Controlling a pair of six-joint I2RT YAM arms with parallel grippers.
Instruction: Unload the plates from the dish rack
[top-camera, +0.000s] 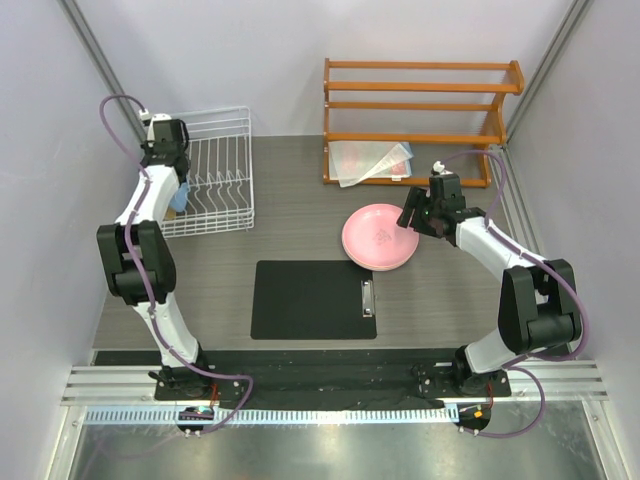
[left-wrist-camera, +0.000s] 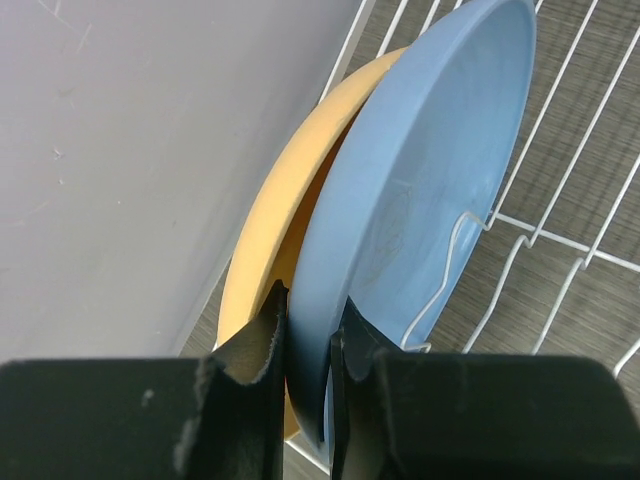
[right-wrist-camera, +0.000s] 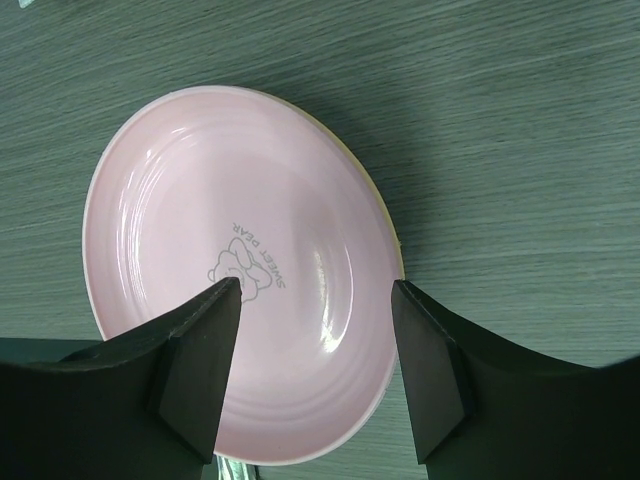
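Left gripper (left-wrist-camera: 308, 325) clenched on blue plate (left-wrist-camera: 430, 190) rim, lower centre; lift straight, clear dish rack (top-camera: 225, 160) prongs. Right gripper (right-wrist-camera: 315, 290) spread, above pink plate (right-wrist-camera: 180, 200).

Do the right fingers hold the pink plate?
No, the right fingers stand wide open over the pink plate, gripping nothing.

A flat black clipboard (top-camera: 310, 300) lies on the grey wood-grain table (top-camera: 300, 215) near the front middle, with its silver clip (top-camera: 368, 298) at the right-hand edge (the board's long side runs left to right). At the back right an orange wooden three-tier shelf (top-camera: 420, 100) stands against the pale wall (top-camera: 200, 50). Some pale translucent sheets (top-camera: 370, 160) rest at its lowest tier, their corners sticking out past its front.
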